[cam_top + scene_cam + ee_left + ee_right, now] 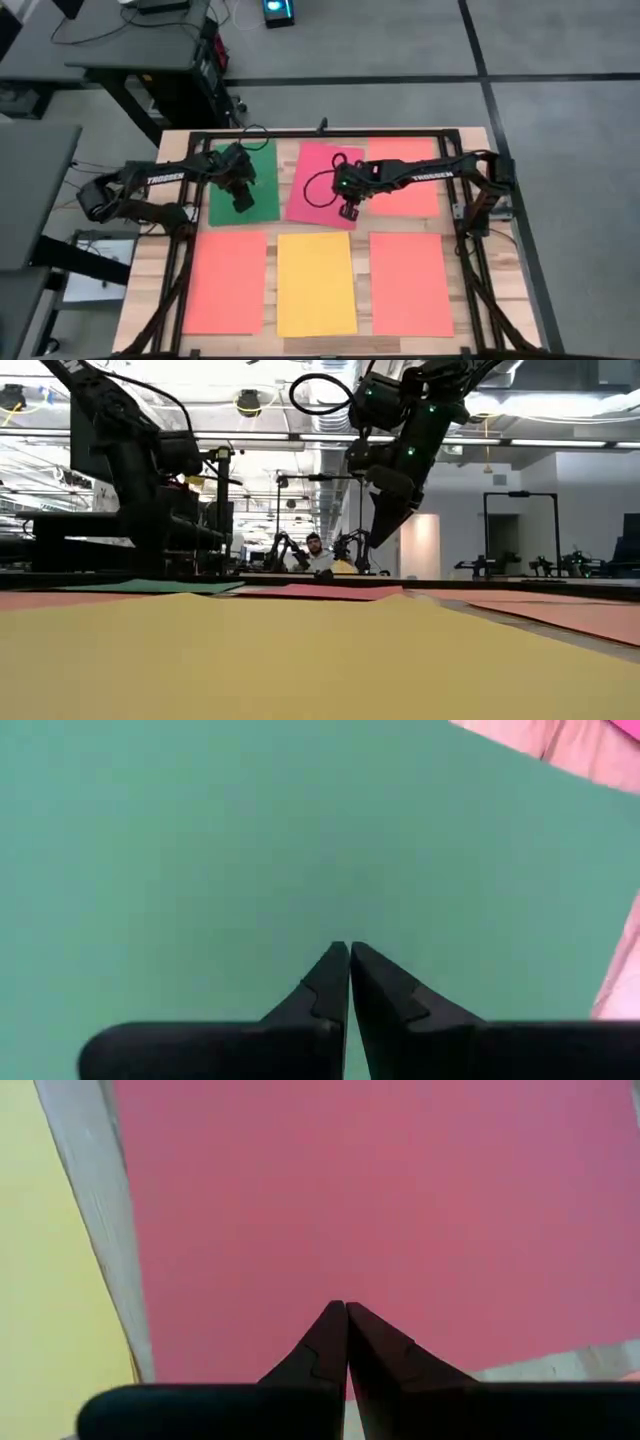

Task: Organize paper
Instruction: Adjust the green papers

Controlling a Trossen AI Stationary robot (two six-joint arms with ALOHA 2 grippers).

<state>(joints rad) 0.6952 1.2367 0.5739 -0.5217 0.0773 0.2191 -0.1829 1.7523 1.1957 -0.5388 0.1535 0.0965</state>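
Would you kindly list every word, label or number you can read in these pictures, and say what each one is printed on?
"TROSSEN": white lettering on the left arm, high view.
White lettering on the right arm: too small to read.
The sheets of paper carry no print.

Overhead and table-level views, plus close wrist views down onto paper (316,283).

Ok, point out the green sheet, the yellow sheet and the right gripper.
green sheet (262,198), high view, bare near corner.
yellow sheet (316,284), high view, its middle.
right gripper (347,1306), right wrist view, the shut fingertips over the pink-red sheet.
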